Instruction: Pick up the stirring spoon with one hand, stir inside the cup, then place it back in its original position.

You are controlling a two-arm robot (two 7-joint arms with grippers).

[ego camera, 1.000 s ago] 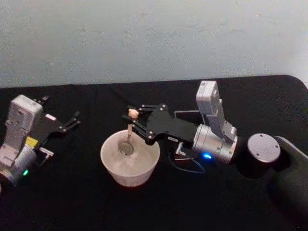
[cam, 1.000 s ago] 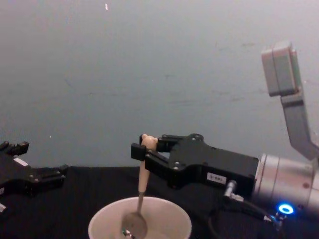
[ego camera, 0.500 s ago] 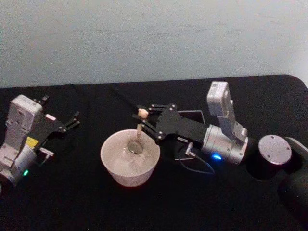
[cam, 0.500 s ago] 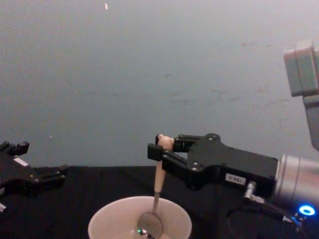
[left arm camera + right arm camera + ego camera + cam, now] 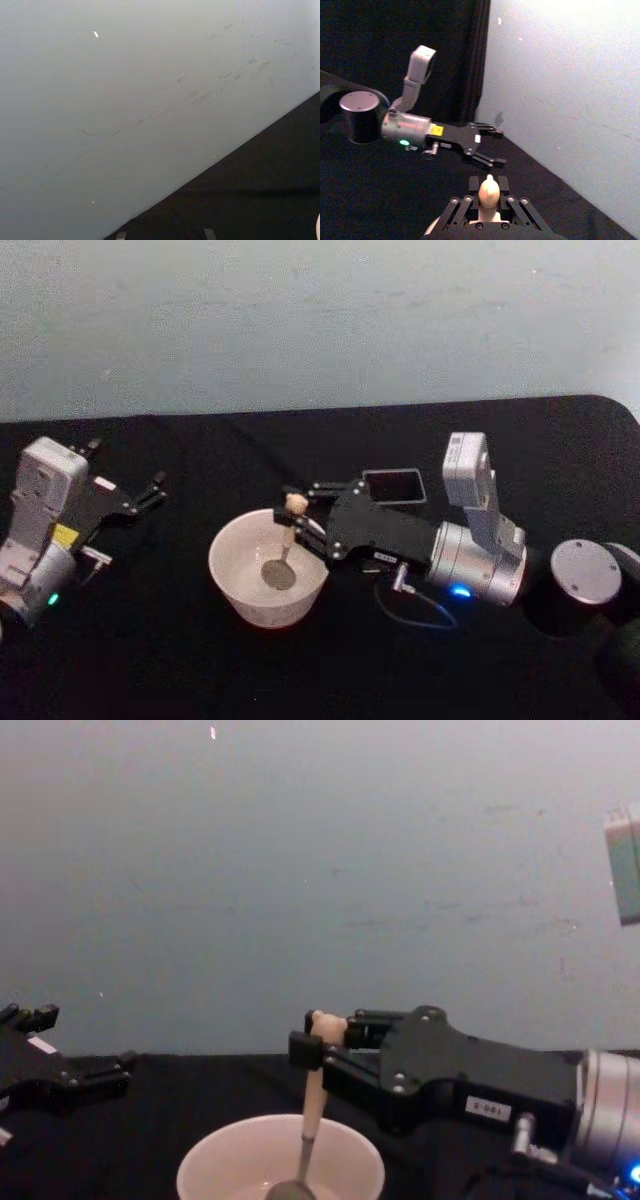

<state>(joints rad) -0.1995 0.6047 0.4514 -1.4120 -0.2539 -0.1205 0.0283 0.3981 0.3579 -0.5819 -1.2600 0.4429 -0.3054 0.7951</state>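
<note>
The right gripper (image 5: 297, 510) has its fingers closed on the bear-head top of the stirring spoon (image 5: 311, 1100). The spoon stands nearly upright, and its metal bowl is down inside the cup (image 5: 260, 605), near the bottom. The dark square holder (image 5: 392, 472) stands on the black table (image 5: 200, 670), just behind this gripper. The left gripper (image 5: 152, 490) rests at the far left, well apart from the cup, with its fingers spread wide.

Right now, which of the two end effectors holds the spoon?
The right end effector, gripping the stirring spoon in the cup; the left end effector is parked, open.
</note>
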